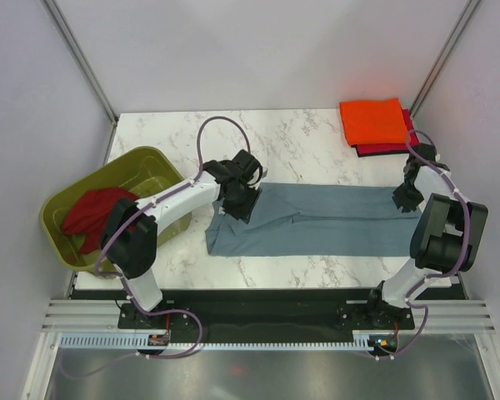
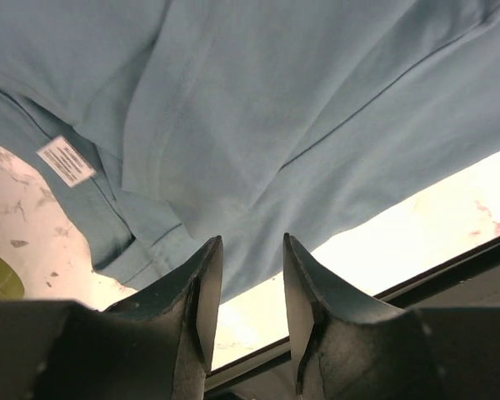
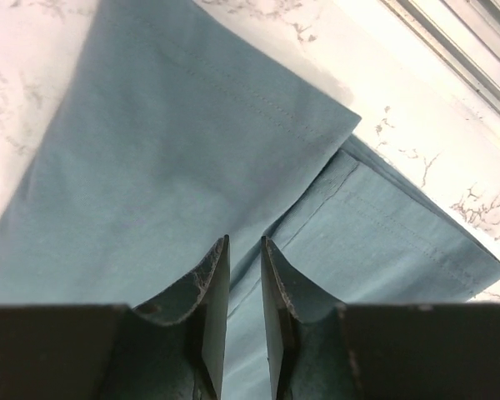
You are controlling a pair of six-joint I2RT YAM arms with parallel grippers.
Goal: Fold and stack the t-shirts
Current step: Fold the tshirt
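Left gripper (image 2: 251,238) half-open, right gripper (image 3: 244,239) barely parted, both empty, over the ends of the blue-grey t-shirt (image 1: 317,218) lying mid-frame.

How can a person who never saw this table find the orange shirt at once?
Start at the marble table and go to its far right corner. Two folded shirts are stacked there; the orange shirt is the top one, bright, with the magenta-red shirt showing only at its edges.
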